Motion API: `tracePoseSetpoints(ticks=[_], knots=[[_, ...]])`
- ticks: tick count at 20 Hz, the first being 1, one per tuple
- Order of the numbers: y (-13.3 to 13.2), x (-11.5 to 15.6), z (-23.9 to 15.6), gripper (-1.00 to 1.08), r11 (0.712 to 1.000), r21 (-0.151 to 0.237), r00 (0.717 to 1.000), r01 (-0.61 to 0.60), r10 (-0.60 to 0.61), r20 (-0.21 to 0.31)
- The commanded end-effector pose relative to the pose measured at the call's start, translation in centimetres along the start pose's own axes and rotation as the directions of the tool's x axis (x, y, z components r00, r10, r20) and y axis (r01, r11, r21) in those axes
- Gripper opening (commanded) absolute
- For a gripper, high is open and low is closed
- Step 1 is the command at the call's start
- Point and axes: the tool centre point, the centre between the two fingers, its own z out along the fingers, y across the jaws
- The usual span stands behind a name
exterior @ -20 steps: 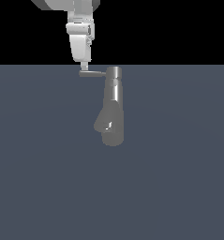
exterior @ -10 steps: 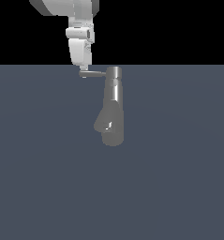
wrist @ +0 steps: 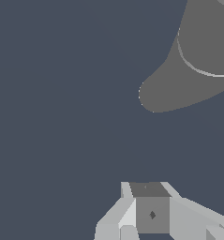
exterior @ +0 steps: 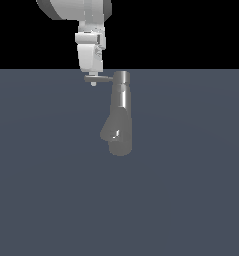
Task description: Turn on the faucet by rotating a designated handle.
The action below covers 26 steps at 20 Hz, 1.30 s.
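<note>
Above the plain grey floor (exterior: 51, 200), I see the gripper (exterior: 93, 80) at the handle (exterior: 102, 78); wrist view shows the faucet (wrist: 197, 61) and my fingers, grip unclear.

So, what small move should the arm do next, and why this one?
Probably a short sideways push on the handle, sweeping it around the faucet cap. In the exterior view the gripper sits at the rod's free end, far from the column, where leverage is best. Whether the fingers clasp the rod cannot be told.
</note>
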Motion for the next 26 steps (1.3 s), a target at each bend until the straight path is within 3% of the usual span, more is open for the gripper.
tracePoseSetpoints(ticks=[1,26], knots=[[0.0,0.0,0.0,-1.00,1.000,-0.001,1.000,-0.001,0.001,0.001],[6.7,-0.3,-2.7,-1.00,1.000,-0.001,1.000,-0.001,0.001,0.000]])
